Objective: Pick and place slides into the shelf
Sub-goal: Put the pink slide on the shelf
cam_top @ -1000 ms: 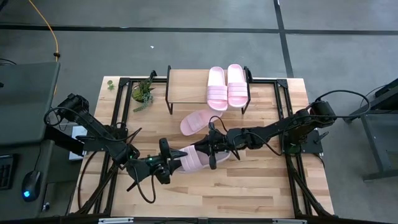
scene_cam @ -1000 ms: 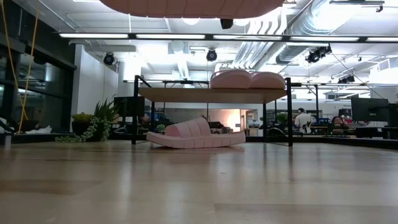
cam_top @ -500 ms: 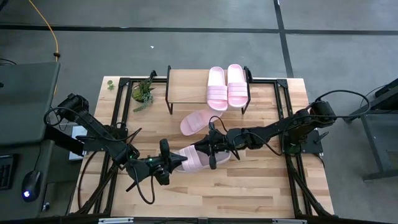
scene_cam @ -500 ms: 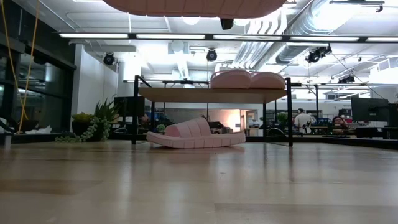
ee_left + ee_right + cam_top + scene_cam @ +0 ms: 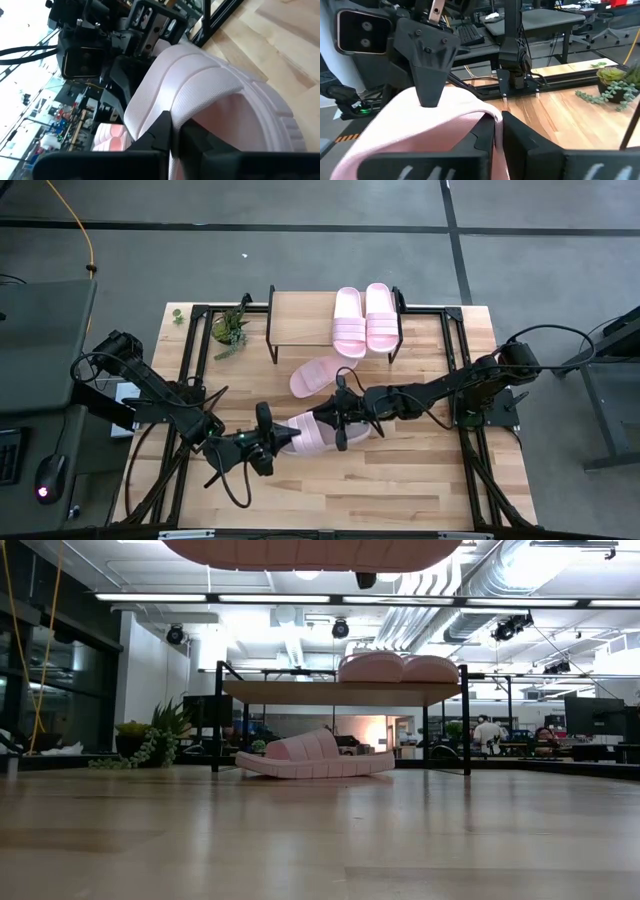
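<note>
The left gripper [image 5: 272,442] is pinched shut on one end of a pale pink slide [image 5: 318,434], which hangs in the air above the middle of the wood-plank table [image 5: 400,480]. In the left wrist view its two dark fingers [image 5: 165,131] press together on the edge of that slide's ribbed strap [image 5: 200,95]. The right gripper [image 5: 343,425] meets the same slide from the opposite end; in the right wrist view its fingers [image 5: 487,132] stand almost together on a thin fold of the pink strap [image 5: 435,130], gripping it. So both arms hold the one slide between them, the left arm reaching in from the table's left side and the right arm from its right side. From table height only the underside of this raised slide's sole [image 5: 310,552] shows, high above the tabletop.

Measured from the shelf [image 5: 300,320], the held slide is well in front of it, toward the near edge of the table. A second slide [image 5: 316,376] lies flat on the table just in front of the shelf, between it and the held one. Two more slides [image 5: 365,320] sit side by side on the right half of the shelf's wooden top board. A small potted plant [image 5: 231,328] stands just beside the shelf's left end.
</note>
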